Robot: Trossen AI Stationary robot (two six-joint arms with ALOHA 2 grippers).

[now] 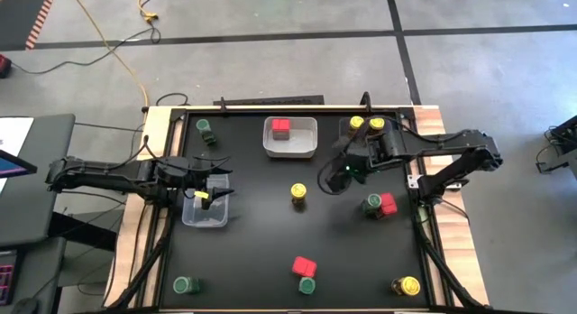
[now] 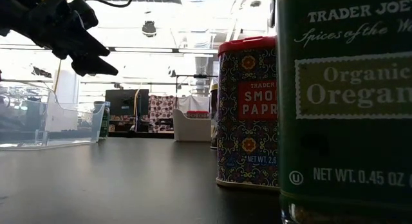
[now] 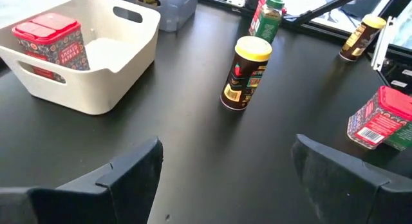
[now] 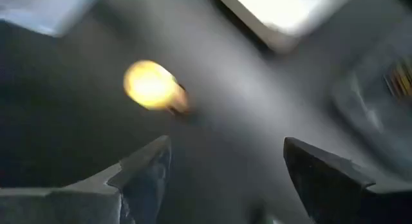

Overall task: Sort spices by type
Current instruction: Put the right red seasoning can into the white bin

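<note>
We see the right gripper (image 1: 341, 177) hovering over the black table (image 1: 252, 251), fingers spread wide with nothing between them. Just ahead of those fingers stands the yellow-lidded jar (image 1: 298, 194) at mid-table, a bright blur in the right wrist view (image 4: 153, 86). Behind the gripper sit a green-lidded jar (image 1: 371, 204) and a red box (image 1: 388, 204), touching each other, and two more yellow jars (image 1: 366, 124) stand close together near the right arm's wrist. Nothing stands between the fingers and the middle jar.

The left gripper (image 1: 221, 178) hangs above a clear tray (image 1: 206, 215); its fingers are spread too, empty, as the left wrist view (image 3: 225, 176) shows. That view looks past them to the middle jar's label (image 3: 244, 73), to the white bin (image 3: 103, 56) with a red box inside (image 3: 50, 40), and to a red box standing upright beside a green jar (image 3: 380, 118).

From above, we also spot green jars in two corners (image 1: 205, 128) (image 1: 186, 285) and a yellow one (image 1: 407, 285) in a third. The low view fills with an oregano jar (image 2: 344, 102) and a paprika box (image 2: 248, 111) side by side.
</note>
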